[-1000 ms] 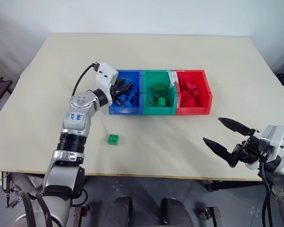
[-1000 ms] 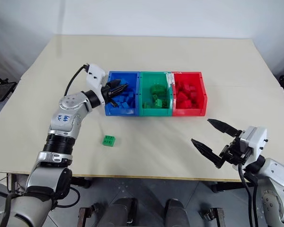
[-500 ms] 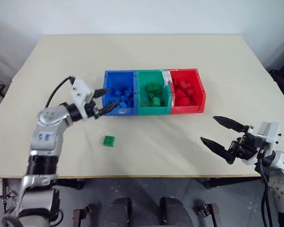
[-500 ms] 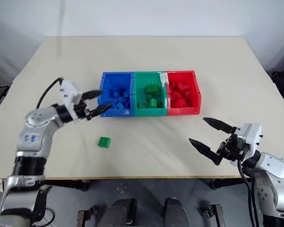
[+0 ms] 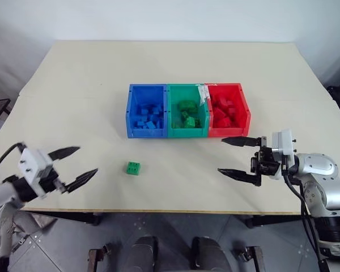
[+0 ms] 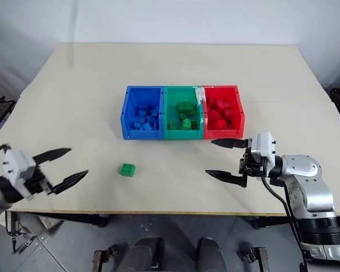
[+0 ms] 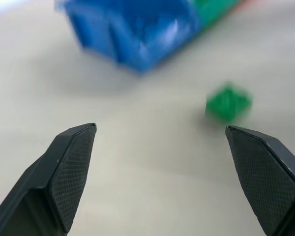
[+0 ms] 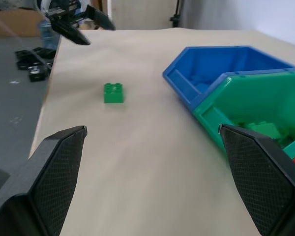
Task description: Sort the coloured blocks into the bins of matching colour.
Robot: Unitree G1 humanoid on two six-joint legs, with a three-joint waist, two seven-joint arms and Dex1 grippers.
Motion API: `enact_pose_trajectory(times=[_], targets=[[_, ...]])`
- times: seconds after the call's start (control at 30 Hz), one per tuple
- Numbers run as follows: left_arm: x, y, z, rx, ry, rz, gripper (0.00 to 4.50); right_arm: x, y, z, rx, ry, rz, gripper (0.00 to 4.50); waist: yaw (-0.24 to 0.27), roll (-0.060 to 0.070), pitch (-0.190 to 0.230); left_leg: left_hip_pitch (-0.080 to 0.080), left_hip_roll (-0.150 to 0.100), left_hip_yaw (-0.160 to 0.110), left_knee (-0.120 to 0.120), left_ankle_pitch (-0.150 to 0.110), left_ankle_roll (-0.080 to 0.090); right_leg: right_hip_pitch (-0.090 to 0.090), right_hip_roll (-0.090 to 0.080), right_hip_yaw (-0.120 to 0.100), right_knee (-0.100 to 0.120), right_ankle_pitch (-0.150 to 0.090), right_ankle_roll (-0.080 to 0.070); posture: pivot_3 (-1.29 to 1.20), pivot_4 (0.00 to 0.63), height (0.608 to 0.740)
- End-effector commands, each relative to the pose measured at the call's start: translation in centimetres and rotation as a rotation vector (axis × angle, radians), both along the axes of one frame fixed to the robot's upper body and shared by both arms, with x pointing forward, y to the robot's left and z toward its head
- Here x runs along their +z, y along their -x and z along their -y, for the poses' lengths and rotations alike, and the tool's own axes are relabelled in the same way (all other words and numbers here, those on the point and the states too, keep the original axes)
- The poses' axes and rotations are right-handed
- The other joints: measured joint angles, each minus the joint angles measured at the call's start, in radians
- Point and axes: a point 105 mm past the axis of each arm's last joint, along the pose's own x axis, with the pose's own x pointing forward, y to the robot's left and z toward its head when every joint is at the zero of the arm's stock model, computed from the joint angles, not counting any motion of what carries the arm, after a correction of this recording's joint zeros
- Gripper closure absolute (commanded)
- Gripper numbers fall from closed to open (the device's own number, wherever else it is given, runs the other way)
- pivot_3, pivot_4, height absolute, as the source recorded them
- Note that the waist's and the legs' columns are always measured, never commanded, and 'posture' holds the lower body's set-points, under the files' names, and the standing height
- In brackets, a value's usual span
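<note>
One green block (image 5: pixel 133 168) lies loose on the table, in front of the blue bin (image 5: pixel 146 111). The green bin (image 5: pixel 186 110) and the red bin (image 5: pixel 229 109) join it in a row; each holds several blocks of its own colour. My left gripper (image 5: pixel 71 165) hovers open and empty at the table's near left edge, left of the green block (image 7: pixel 228 103). My right gripper (image 5: pixel 229 156) stands open and empty in front of the red bin, pointing left toward the green block (image 8: pixel 113 93).
The beige table (image 5: pixel 175 62) stretches wide behind the bins. A white tag (image 5: pixel 203 93) sticks up between the green and red bins. Dark floor lies beyond the table's near edge.
My left gripper has pulled back from the blue bin to the near left edge and has opened wide. My right gripper has swung to point left and shifted toward the bins.
</note>
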Motion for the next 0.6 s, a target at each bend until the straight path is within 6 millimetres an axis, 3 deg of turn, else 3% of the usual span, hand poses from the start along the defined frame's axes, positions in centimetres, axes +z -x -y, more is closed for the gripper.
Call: enact_pose_trajectory(times=[0.03,0.17,0.5,0.6], targets=[[1.0,0.6,0.9,-0.054,-0.056,0.054,0.03,0.7,0.0,0.0,0.016,0.017,0.036,0.0,0.006,0.0,0.0,0.0,0.0,0.0,0.0,0.0,0.0,0.0,0.0,0.0,0.0,0.0,0.0,0.0,0.15,0.74],[1.0,-0.1,2.4,-0.096,-0.044,0.056,0.03,0.7,0.1,0.1,0.007,0.02,0.035,0.0,0.014,0.0,0.0,0.0,0.0,0.0,0.0,0.0,0.0,0.0,-0.001,0.0,0.0,0.0,0.0,0.0,0.15,0.74],[-0.9,-1.8,9.2,-0.323,-0.077,-0.059,0.03,0.3,1.0,1.1,-0.038,0.052,0.028,0.0,0.01,0.0,0.0,0.0,0.0,0.001,0.0,-0.001,0.0,0.0,0.0,0.0,0.001,0.0,0.0,0.0,0.15,0.74],[-1.1,-3.6,11.3,-0.348,-0.039,-0.069,0.03,0.2,1.6,1.4,-0.061,0.054,0.019,0.0,0.013,0.001,0.0,0.0,0.0,0.001,0.0,-0.001,0.0,0.0,0.001,0.0,0.001,0.0,0.0,0.0,0.15,0.74]])
